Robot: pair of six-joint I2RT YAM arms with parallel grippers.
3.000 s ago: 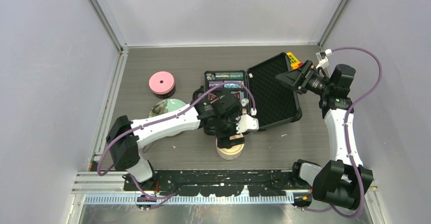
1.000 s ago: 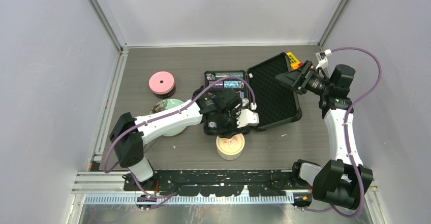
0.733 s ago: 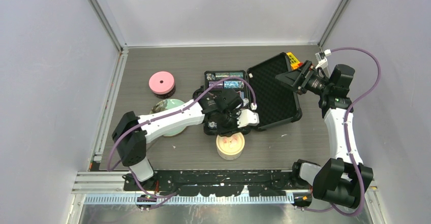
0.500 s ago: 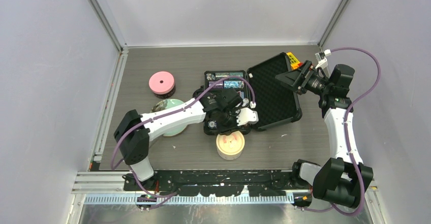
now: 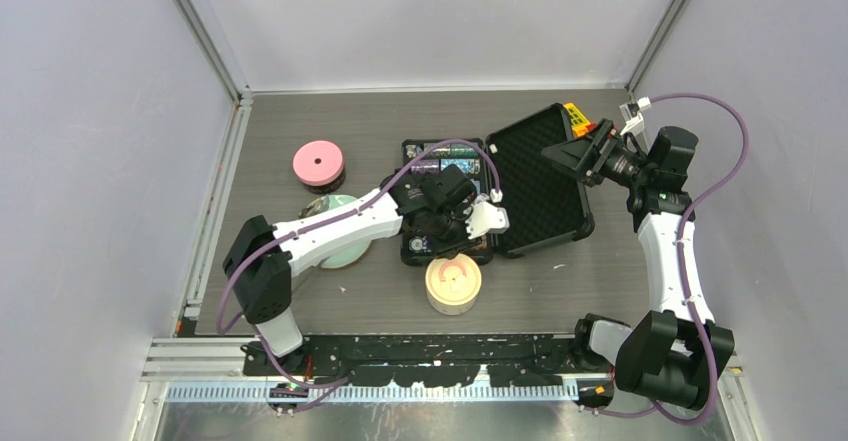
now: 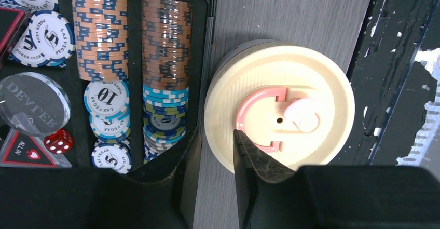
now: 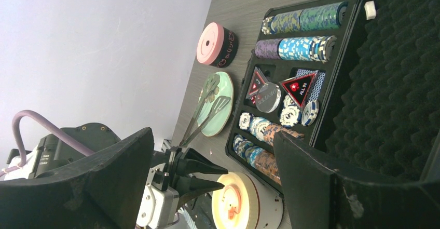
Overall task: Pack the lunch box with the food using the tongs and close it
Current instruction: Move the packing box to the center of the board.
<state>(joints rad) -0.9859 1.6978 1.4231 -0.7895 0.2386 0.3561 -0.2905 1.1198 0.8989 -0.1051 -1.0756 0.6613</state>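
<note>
Since the earlier top view, the left gripper (image 5: pixel 445 243) has drawn back from above the cream-lidded tub (image 5: pixel 453 282), toward the middle of the frame. It now hangs over the near edge of the poker chip case (image 5: pixel 443 166), and the whole cream lid shows. The right gripper (image 5: pixel 572 148) has not moved. It waits at the upper right, jaws spread wide and empty.

In the left wrist view we see only a narrow gap between the fingers (image 6: pixel 257 166), with nothing in it. One finger is just beside the pink handle (image 6: pixel 259 116) of the lid. The second tub, with the pink lid (image 5: pixel 318 164), stands at the upper left on the table (image 5: pixel 560 281). The tongs (image 7: pixel 206 113) lie across the mint-green plate (image 7: pixel 222 116), left of centre (the food pieces we cannot make out).

We judge that this step is still work on the tub's lid, and that its pink handle probably comes next. To do it well, the gripper should rise straight up before it swings back over the lid, so that no finger catches the handle or pushes the tub. It should then open wider and come down on the handle from above.
</note>
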